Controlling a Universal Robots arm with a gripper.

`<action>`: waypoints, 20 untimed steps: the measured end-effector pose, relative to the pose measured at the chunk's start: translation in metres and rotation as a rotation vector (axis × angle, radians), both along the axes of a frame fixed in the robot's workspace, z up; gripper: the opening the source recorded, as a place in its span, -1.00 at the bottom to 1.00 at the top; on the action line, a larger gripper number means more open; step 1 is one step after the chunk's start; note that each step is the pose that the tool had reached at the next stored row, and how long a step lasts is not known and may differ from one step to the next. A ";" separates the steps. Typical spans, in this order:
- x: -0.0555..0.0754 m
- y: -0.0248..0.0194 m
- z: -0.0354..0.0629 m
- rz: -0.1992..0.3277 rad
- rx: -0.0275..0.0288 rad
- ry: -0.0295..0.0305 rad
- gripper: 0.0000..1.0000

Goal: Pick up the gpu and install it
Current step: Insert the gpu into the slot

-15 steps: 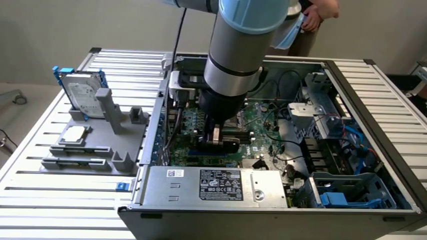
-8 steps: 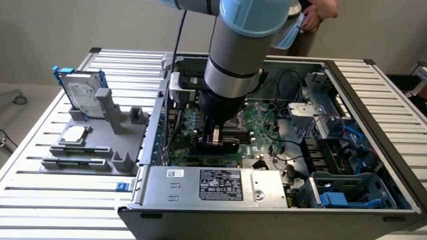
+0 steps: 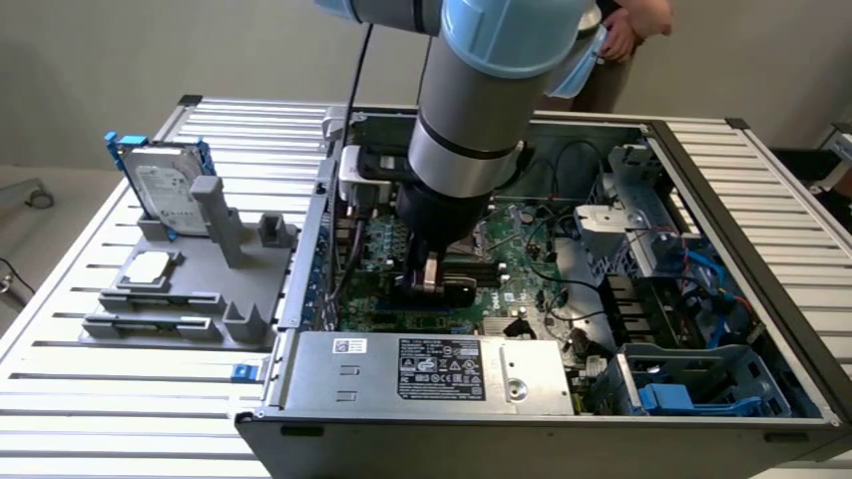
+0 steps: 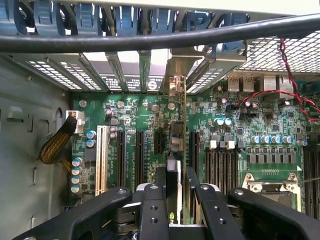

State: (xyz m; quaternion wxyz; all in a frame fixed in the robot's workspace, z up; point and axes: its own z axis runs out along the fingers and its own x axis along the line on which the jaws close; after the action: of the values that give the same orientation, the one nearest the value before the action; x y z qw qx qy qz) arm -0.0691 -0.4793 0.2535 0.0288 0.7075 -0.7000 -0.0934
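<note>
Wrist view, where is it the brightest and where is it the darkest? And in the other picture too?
Wrist view: brightest where light glows through the vented slot covers; darkest on the gripper clamped on the gpu. Exterior view: the arm shades the motherboard beneath it, while the power supply lid looks pale and evenly lit.

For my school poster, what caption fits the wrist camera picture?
Gripper holding the gpu edge-on at the expansion slots of a green motherboard.
</note>
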 end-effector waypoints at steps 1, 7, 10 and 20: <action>0.000 0.0000 -0.0004 0.000 0.0002 0.0015 -0.47; 0.002 0.0000 -0.0016 0.000 0.0000 0.0085 -0.47; 0.002 0.0000 -0.0017 0.000 0.0001 0.0094 -0.47; 0.004 0.0000 0.0005 0.000 -0.0001 0.0108 -0.07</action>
State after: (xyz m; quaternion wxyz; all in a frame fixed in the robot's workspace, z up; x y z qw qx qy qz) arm -0.0650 -0.4793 0.2540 0.0326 0.7069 -0.6998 -0.0972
